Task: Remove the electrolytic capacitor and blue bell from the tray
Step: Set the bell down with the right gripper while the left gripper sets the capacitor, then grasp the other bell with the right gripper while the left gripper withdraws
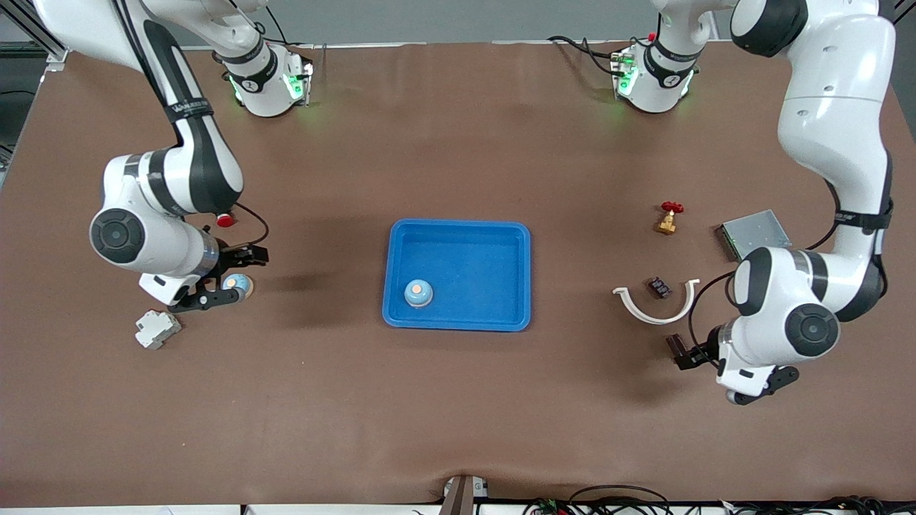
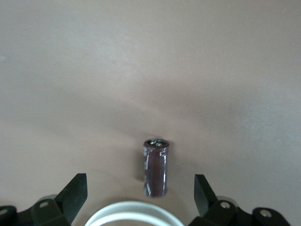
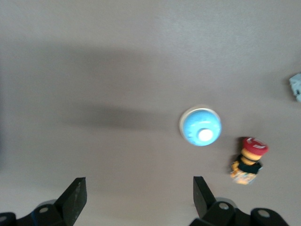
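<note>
We see glossy dark cylindrical capacitor in left wrist view, left gripper wide; right gripper wide over domed blue bell.

Capacitor on table; bell in tray.

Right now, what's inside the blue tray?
One bell, blue with a whitish button, sits in the tray near the corner closest to the front camera, toward the right arm's end. Rest of the floor shows bare; nothing covers it. No capacitor inside.
</note>
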`<act>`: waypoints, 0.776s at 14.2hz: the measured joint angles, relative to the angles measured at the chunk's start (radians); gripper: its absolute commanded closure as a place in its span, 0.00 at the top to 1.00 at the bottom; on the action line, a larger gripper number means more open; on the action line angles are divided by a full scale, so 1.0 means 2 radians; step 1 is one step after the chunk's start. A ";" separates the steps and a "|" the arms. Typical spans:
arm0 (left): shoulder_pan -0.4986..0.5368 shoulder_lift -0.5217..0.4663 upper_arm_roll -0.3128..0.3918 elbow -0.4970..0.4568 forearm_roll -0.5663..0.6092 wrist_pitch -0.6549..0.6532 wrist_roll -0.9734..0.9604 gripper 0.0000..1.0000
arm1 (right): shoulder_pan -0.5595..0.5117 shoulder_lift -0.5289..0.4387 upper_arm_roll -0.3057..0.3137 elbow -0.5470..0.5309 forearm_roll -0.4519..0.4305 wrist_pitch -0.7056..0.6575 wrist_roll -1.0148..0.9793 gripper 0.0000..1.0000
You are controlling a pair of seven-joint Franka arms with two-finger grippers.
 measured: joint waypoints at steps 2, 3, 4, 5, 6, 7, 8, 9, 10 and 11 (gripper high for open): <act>0.000 -0.032 0.000 0.003 0.000 -0.028 0.009 1.00 | 0.029 0.000 0.001 0.012 0.006 -0.004 0.071 1.00; 0.001 -0.050 0.000 0.004 0.000 -0.044 0.012 1.00 | 0.044 0.001 0.001 0.019 0.013 -0.004 0.108 1.00; 0.001 -0.070 0.000 0.005 0.000 -0.058 0.013 1.00 | 0.058 0.001 0.001 0.026 0.024 -0.004 0.142 1.00; 0.002 -0.090 0.000 0.006 0.000 -0.075 0.013 1.00 | 0.069 0.002 0.001 0.035 0.037 -0.003 0.174 1.00; 0.003 -0.109 0.000 0.006 0.000 -0.094 0.015 1.00 | 0.079 0.002 0.001 0.045 0.048 -0.003 0.204 1.00; 0.005 -0.127 0.000 0.006 0.000 -0.111 0.021 1.00 | 0.087 0.003 0.001 0.054 0.052 -0.003 0.229 1.00; 0.007 -0.142 0.000 0.006 0.000 -0.124 0.029 1.00 | 0.095 0.006 0.001 0.062 0.054 -0.003 0.249 1.00; 0.009 -0.156 0.000 0.006 0.000 -0.134 0.041 1.00 | 0.101 0.011 0.001 0.068 0.054 -0.003 0.268 1.00; 0.010 -0.167 0.000 0.006 0.000 -0.142 0.056 1.00 | 0.108 0.018 0.001 0.075 0.055 -0.001 0.289 1.00; 0.011 -0.178 0.000 0.005 0.000 -0.152 0.069 1.00 | 0.114 0.026 0.001 0.081 0.055 0.005 0.308 1.00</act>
